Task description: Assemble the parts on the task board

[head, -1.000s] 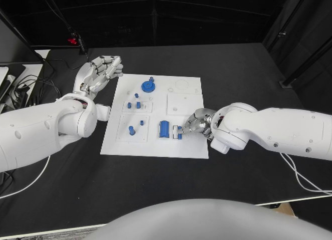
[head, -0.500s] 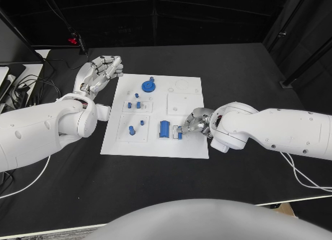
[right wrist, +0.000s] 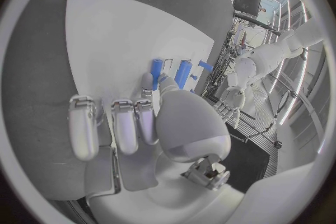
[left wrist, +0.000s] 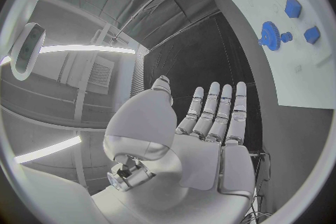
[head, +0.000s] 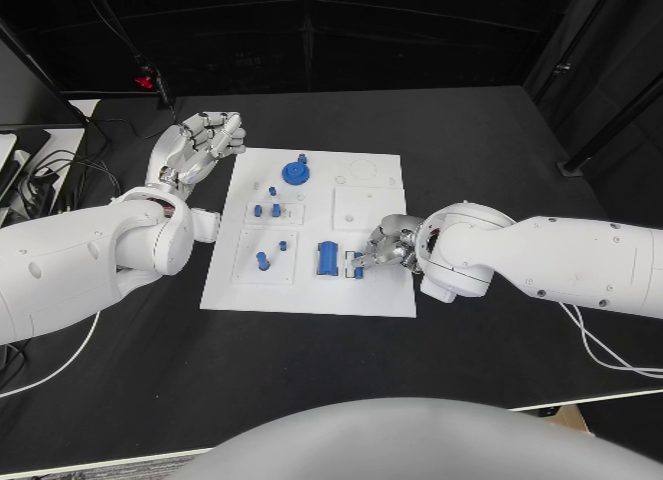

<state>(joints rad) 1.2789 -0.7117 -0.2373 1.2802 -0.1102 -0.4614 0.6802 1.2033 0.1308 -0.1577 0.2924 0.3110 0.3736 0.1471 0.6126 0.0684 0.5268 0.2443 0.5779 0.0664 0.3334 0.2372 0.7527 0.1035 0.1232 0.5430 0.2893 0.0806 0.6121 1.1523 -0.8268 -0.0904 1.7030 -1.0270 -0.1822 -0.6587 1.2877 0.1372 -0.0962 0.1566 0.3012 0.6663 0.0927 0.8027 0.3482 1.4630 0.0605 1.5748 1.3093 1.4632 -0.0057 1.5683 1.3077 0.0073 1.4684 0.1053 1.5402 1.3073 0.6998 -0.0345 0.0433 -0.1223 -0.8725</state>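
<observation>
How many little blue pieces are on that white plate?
9 that I can make out: a gear and a small piece at the far end, one just below the gear, two mid-left, two lower left, two by the right hand, which may hide more.

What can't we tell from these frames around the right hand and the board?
- Right hand, head view: its own arm covers most of it, so the grip on the small blue piece at its fingertips is unclear.
- Right wrist view: the thumb overlaps that piece; contact can't be confirmed.
- Task board: slots too small to read seating.
- Left hand: open beside the board, nothing hidden.
</observation>
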